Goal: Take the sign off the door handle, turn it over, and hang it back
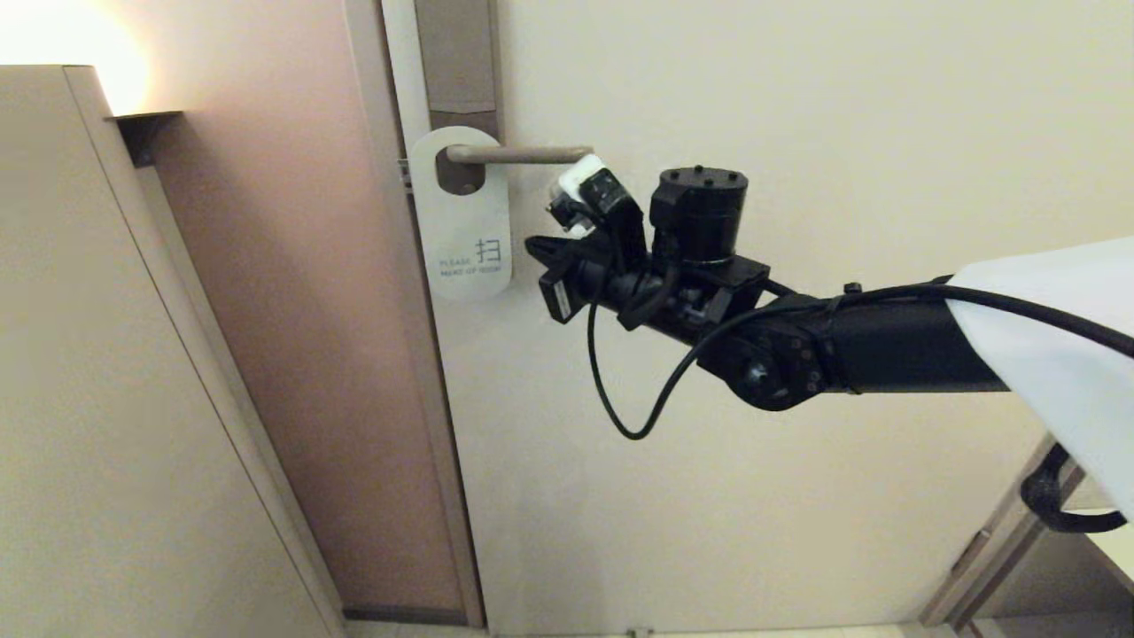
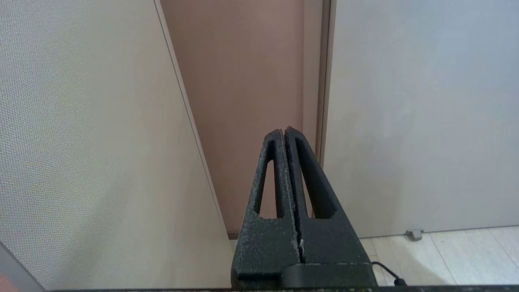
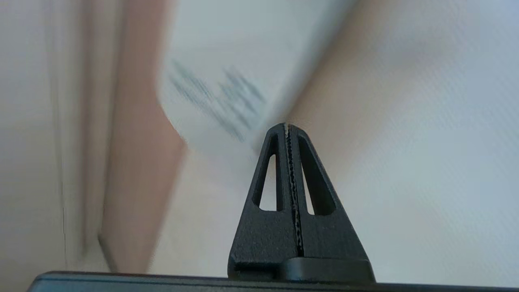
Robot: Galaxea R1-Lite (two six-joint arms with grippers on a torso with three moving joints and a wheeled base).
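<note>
While no container is in sight, one sign (image 1: 467,232) hangs white face out on the single door handle (image 1: 518,154), at the door's (image 1: 797,106) left edge. Just right of it, the right tool (image 1: 539,248) is closed and empty; the left tool (image 2: 284,132) is likewise closed, parked low.

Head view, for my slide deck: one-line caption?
Right gripper, fingers shut, beside the white-faced sign hanging on the door handle.
</note>
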